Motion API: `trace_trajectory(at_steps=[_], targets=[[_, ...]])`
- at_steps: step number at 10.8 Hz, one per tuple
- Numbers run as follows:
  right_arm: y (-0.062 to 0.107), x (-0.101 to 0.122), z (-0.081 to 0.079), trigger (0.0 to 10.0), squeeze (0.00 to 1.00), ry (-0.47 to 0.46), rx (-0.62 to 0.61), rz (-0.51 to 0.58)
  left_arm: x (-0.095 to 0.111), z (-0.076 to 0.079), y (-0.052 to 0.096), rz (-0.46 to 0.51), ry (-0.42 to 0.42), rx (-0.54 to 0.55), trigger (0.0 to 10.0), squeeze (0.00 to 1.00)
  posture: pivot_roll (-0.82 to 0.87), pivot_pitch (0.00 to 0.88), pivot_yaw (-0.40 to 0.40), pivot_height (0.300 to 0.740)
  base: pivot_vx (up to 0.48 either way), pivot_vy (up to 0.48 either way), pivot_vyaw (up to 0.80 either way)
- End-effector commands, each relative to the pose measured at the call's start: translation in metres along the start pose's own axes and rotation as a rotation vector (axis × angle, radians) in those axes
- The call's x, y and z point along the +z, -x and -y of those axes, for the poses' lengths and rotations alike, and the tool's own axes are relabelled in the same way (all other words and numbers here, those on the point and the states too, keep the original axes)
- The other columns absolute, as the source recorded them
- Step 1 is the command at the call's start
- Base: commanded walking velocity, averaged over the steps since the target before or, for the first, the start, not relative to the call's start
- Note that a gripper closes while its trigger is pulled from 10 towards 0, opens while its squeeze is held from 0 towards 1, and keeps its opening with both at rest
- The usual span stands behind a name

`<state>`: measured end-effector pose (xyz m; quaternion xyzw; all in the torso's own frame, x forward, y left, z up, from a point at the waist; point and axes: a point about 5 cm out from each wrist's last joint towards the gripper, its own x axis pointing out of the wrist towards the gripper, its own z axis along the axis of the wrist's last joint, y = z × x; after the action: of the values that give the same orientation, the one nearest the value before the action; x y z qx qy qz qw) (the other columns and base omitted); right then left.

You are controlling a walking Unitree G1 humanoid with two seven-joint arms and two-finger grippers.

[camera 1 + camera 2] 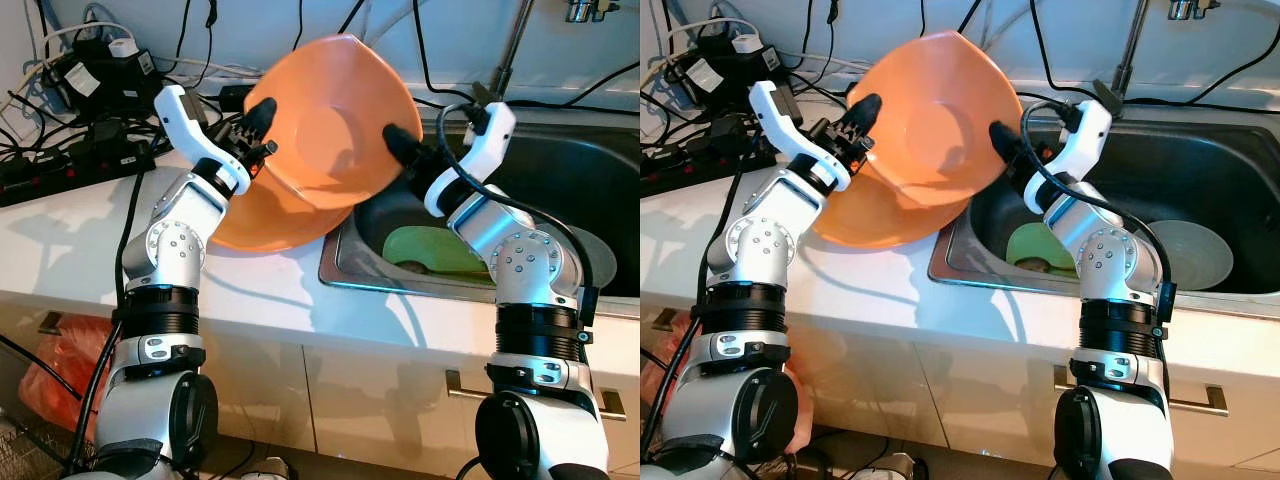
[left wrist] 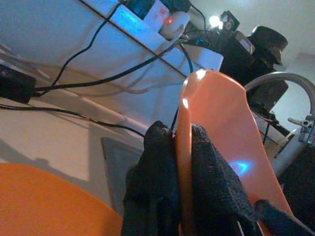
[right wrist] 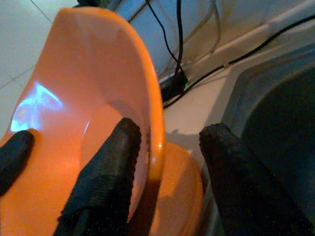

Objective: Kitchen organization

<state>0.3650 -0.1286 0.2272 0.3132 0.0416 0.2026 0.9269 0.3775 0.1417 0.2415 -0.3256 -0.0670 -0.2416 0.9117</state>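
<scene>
Orange bowl (image 1: 335, 120) held tilted on edge above the white counter (image 1: 70, 245), hollow facing the camera, between both grippers, just left of the steel sink (image 1: 560, 170). Left gripper (image 1: 262, 125) clamped on the bowl's left rim, fingers (image 2: 211, 182) pinched tight either side of the thin edge in the left wrist view. Right gripper (image 1: 395, 140) at the bowl's right rim w/ fingers spread: one finger (image 3: 106, 177) inside the hollow, the other (image 3: 236, 182) outside and apart from the rim; actual contact unclear, prob. loose. Second orange bowl (image 1: 270, 215) resting on the counter directly under the raised one, beside the sink's left edge. In the sink: green plate (image 1: 430, 250) near the front left corner, grey plate (image 1: 1190, 250) further right. Black cables & power strips (image 1: 70, 165) along the counter's back left.
</scene>
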Motion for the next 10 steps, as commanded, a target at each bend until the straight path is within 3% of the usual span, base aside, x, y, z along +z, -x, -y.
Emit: trace_trajectory(at_steps=[1, 10], targets=[[-0.002, -0.001, 0.000, 0.0, 0.00, -0.017, -0.013, -0.025, 0.012, 0.008, 0.000, 0.049, -0.023, -0.059, 0.0, 0.00, 0.18, 0.006, 0.080, 0.740, 0.000, 0.000, 0.00], [0.000, -0.003, 0.002, 0.0, 0.00, -0.057, -0.014, -0.036, 0.004, 0.020, 0.002, -0.003, -0.097, -0.143, 0.0, 0.00, 0.19, 0.015, 0.080, 0.740, 0.000, 0.000, 0.00]])
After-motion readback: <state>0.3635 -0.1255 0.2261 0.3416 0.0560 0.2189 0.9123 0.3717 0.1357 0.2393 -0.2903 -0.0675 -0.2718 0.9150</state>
